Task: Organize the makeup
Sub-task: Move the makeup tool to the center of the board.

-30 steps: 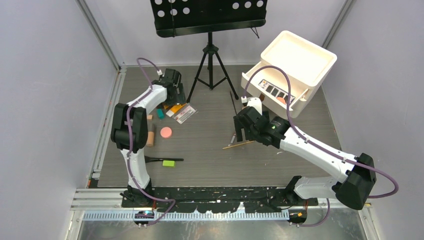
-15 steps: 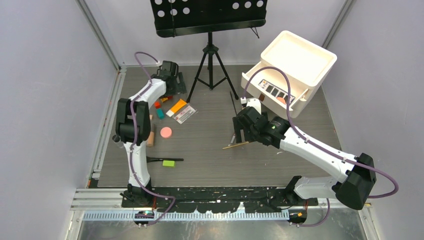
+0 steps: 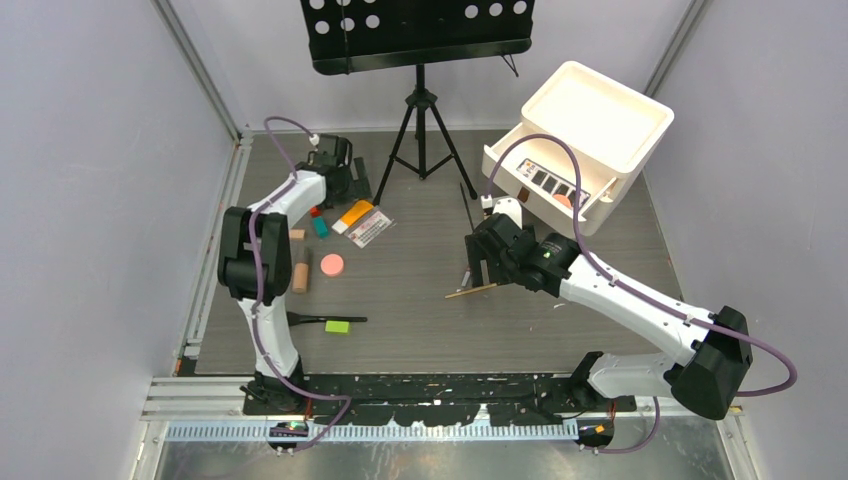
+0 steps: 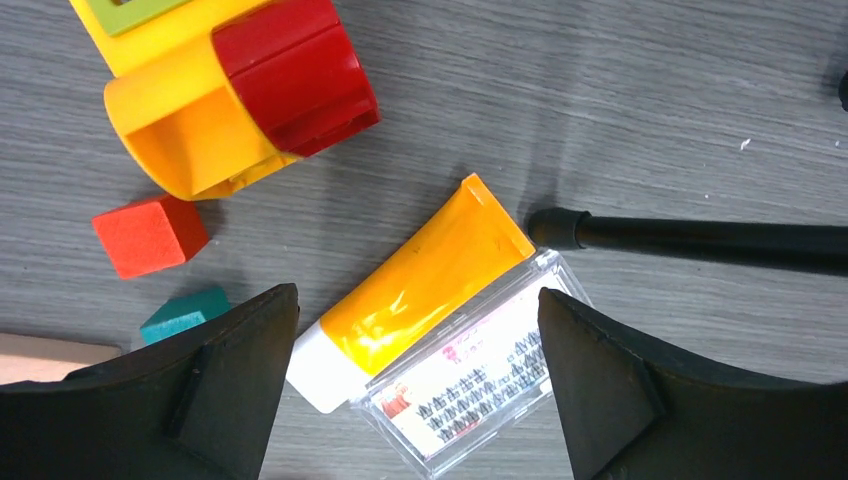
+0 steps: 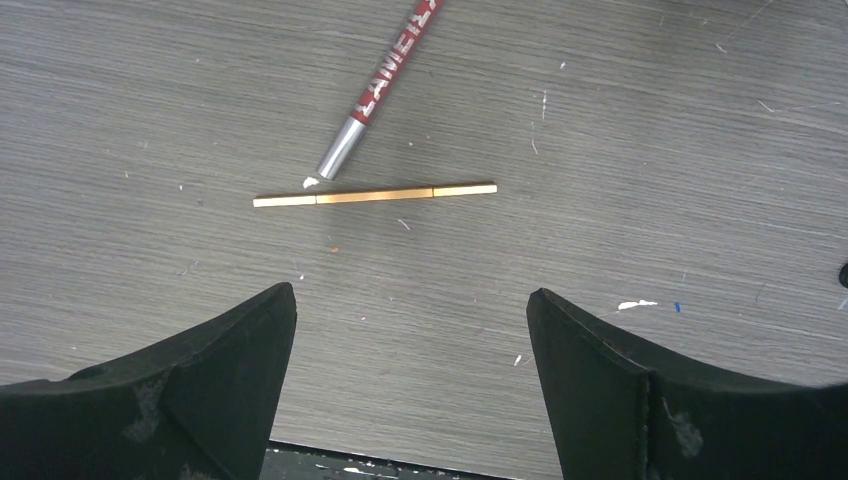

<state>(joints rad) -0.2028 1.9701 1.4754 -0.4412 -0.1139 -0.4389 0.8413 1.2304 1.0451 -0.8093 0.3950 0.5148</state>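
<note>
Left gripper (image 4: 412,300): jaws spread wide, nothing held. It is suspended over an orange tube (image 4: 425,275) and a clear labelled case (image 4: 470,375), which lie touching at the table's far left. A red cube (image 4: 150,233) and a teal block (image 4: 185,312) are noted beside them.

Right gripper (image 5: 410,300): jaws spread wide, nothing held. It is positioned mid-table over a gold pencil (image 5: 375,194) and a red pencil (image 5: 385,85).

Pink compact (image 3: 332,265) and tan tube (image 3: 301,273): placed near the left edge, with the black brush (image 3: 315,320) nearer.

Palette (image 3: 548,180): seen, possibly with a pink item, in the open drawer of the white box (image 3: 600,110).
</note>
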